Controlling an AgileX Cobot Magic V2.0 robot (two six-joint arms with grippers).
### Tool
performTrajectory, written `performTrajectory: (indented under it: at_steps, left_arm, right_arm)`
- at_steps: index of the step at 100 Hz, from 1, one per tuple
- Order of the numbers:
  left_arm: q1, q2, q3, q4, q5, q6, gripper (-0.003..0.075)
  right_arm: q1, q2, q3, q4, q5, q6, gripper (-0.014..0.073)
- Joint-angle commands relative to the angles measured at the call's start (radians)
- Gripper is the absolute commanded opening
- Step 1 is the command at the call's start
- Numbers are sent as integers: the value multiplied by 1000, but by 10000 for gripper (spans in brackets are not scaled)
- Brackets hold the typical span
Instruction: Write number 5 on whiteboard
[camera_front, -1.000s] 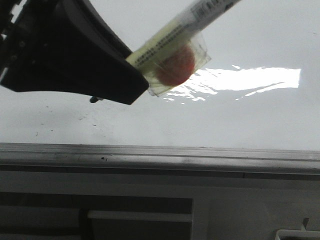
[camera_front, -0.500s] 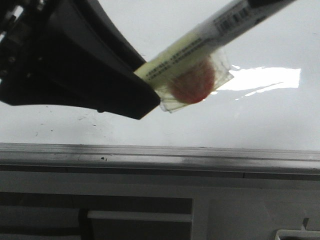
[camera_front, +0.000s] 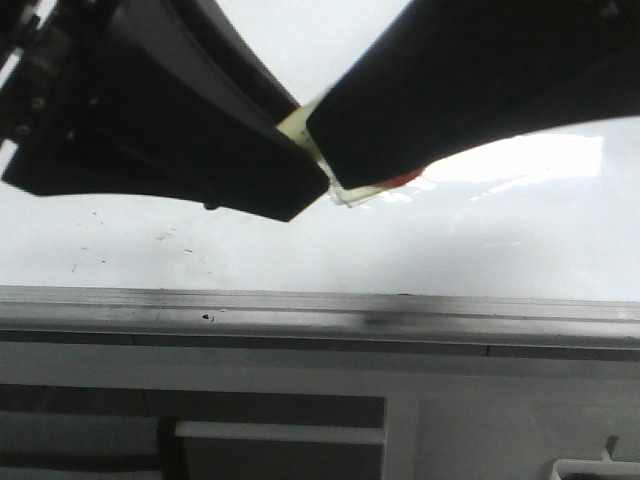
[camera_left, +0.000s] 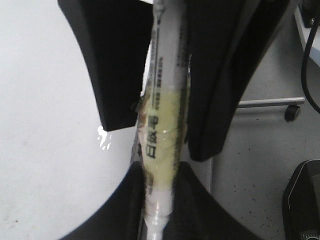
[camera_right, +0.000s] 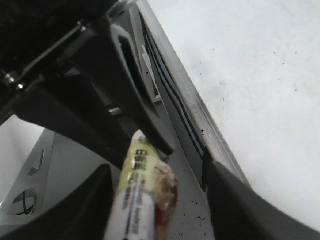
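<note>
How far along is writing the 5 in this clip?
Done: the left end effector grips the marker over the whiteboard. In hand: the right end effector has its fingers open on either side of the same marker, perhaps for a handover or uncapping. Left: the whole number; the visible board shows only specks, no strokes.

Grey panelled furniture (camera_front: 300, 420) beyond rail; black cable (camera_left: 306, 55), caster wheel (camera_left: 292, 113) on speckled floor (camera_left: 250, 185).
</note>
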Motion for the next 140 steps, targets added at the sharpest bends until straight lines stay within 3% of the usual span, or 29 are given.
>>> performTrajectory:
  at_steps: [1,16,29,36,49,54,59,68,84,109,140]
  left_arm:
    - [-9,-23,-33,-18,-56,-2,-20]
    - [-9,-23,-33,-18,-56,-2,-20]
    - [-9,-23,-33,-18,-56,-2,2]
    - [-9,-23,-33,-20,-59,-10,96]
    - [-2,-46,-33,-35,-95,-90,422]
    - [7,-70,-33,-37,-99,-101,505]
    - [18,-100,-33,-37,-104,-138,530]
    - [70,-191,-33,-37,-109,-243,488]
    - [222,-389,12,-37,-112,-417,304]
    - [393,-638,149,-56,-86,-458,-18]
    - [420,-706,243,-160,-86,-458,-20]
  right_arm:
    - [1,-7,-39,51,-12,-16,254]
    - [1,-7,-39,52,10,-20,-65]
    - [1,-7,-39,54,28,-26,-64]
    - [1,-7,-39,54,12,-26,-63]
    - [1,-7,-39,54,-79,-26,-63]
    - [1,-9,-39,51,-120,-26,-63]
    - [1,-9,-39,39,-153,-26,-63]
    - [1,-9,-41,-1,-177,-26,-59]
    - [-18,-9,-43,-33,-247,-26,-42]
    - [-132,-7,-109,-87,-239,-26,-42]
    - [-191,15,-142,-179,-194,-15,-42]
